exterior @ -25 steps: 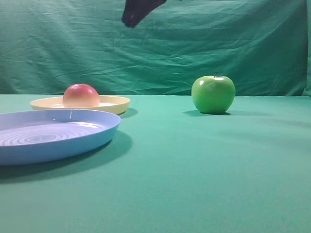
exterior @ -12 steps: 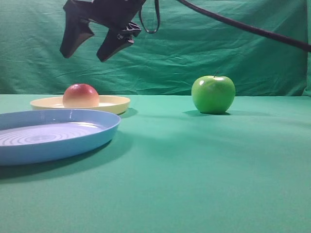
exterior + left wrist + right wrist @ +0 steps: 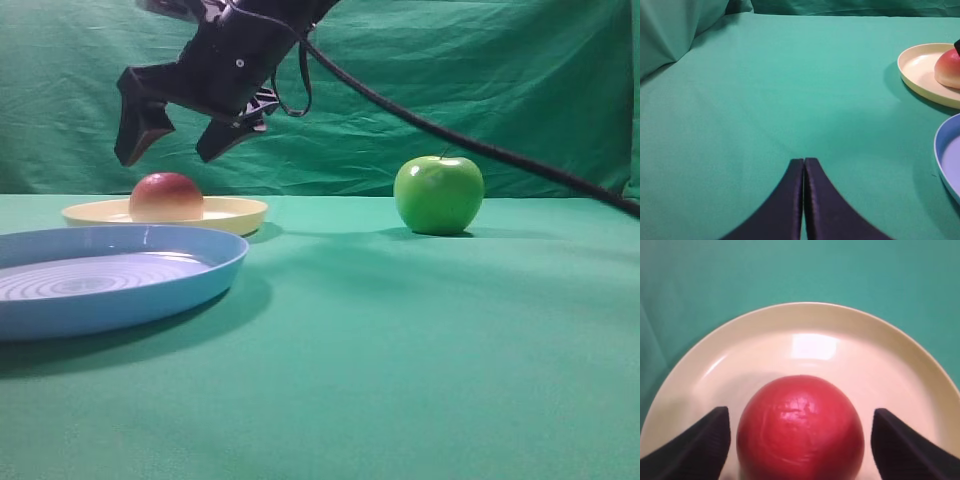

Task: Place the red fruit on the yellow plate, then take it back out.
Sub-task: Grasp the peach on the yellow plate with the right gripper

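The red fruit (image 3: pixel 166 196) rests on the yellow plate (image 3: pixel 235 213) at the back left. My right gripper (image 3: pixel 172 135) hangs open just above it, both fingertips clear of the fruit. Looking down through the right wrist view, the red fruit (image 3: pixel 800 427) lies between the spread fingers (image 3: pixel 700 447) with a gap on each side, on the yellow plate (image 3: pixel 805 322). My left gripper (image 3: pixel 804 162) is shut with nothing in it, low over bare cloth, well to the left of the yellow plate (image 3: pixel 920 70) and the red fruit (image 3: pixel 949 70).
A larger light blue plate (image 3: pixel 120 290) sits in front of the yellow one; its rim (image 3: pixel 942 160) shows at the left wrist view's right edge. A green apple (image 3: pixel 438 194) stands at the back right. Green cloth covers the table and backdrop. The right arm's cable (image 3: pixel 480 150) slants across.
My right gripper has come down from the top of the view and moved left, and now hangs right above the red fruit with its jaws spread. The fruit and plates have not moved.
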{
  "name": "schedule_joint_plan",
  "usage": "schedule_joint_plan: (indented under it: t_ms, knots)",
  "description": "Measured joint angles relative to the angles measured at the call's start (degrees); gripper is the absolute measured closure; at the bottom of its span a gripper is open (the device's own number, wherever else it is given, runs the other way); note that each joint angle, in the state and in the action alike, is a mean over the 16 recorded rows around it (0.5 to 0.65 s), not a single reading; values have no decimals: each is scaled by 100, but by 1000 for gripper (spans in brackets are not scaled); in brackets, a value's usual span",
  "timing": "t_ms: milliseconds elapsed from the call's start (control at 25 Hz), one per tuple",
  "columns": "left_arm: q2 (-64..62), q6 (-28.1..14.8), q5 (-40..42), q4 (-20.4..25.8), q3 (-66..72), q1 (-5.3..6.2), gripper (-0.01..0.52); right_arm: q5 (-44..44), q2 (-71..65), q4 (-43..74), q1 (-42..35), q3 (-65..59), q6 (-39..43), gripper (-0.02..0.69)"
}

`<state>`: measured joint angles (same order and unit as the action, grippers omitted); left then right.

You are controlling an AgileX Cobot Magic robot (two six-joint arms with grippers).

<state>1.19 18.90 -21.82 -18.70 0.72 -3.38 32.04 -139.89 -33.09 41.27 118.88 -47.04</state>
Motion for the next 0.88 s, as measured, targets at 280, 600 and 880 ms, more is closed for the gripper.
schedule_joint_plan:
  t_ms: [280,600,880]
  knots:
    - [0,0,0,0,0,0,514,352,76,129,7,60,58,409]
    - [0,0,0,0,0,0,514,1288,851,1032,7,236,1030,499]
    - [0,0,0,0,0,0,514,2480,1970,2411,7,325,2580,510]
